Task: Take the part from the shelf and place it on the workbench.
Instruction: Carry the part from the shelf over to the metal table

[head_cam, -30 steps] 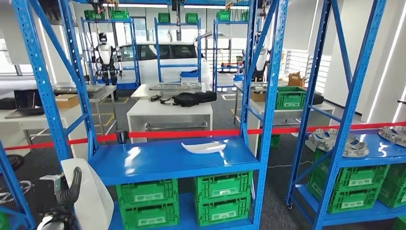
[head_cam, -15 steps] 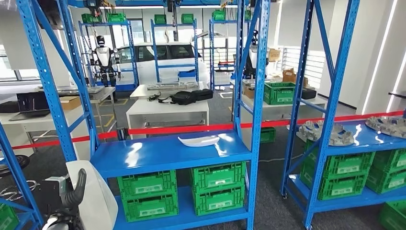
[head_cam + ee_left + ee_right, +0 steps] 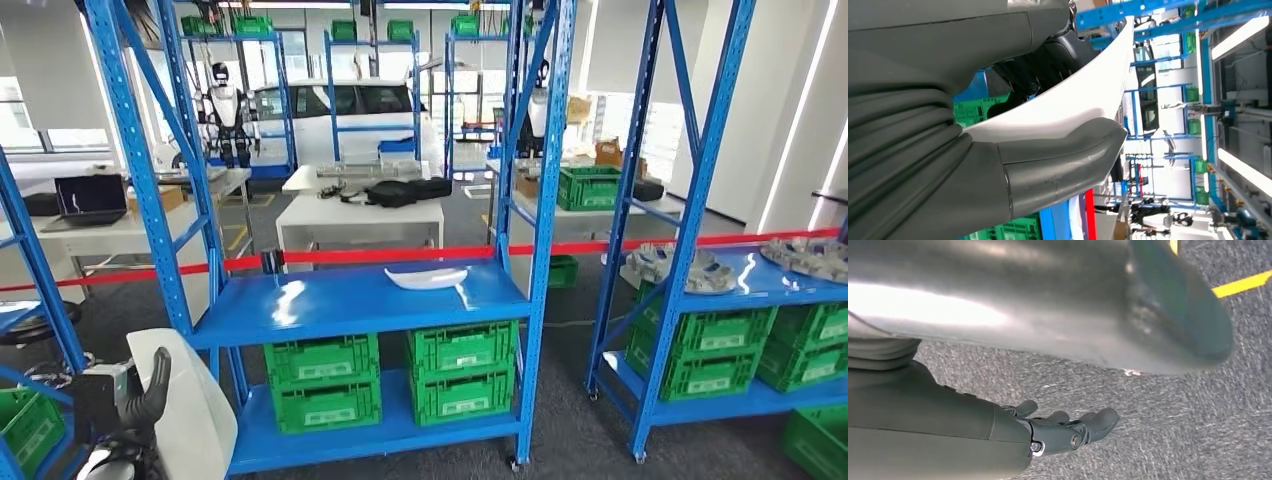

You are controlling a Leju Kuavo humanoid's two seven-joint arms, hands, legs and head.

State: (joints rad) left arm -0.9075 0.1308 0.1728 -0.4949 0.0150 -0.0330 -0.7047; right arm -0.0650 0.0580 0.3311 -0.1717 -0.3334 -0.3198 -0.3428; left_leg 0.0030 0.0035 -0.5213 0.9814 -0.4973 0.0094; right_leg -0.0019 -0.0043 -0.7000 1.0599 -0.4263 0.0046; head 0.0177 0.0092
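Note:
My left hand sits at the lower left of the head view and grips a large white curved part that stands on edge beside it. In the left wrist view the thick thumb presses on that white part, with the dark fingers behind it. A second white part lies on the blue shelf ahead, near its back edge. My right hand hangs over grey carpet with its fingers stretched out and nothing in them.
Green crates fill the shelf's lower level. A red barrier tape runs behind it. White tables stand beyond. Another blue shelf to the right carries grey metal parts. A laptop sits on a desk at left.
The whole picture has shifted, so the camera has moved; the shelves now sit slightly farther off. My left hand still holds the white part low at the left.

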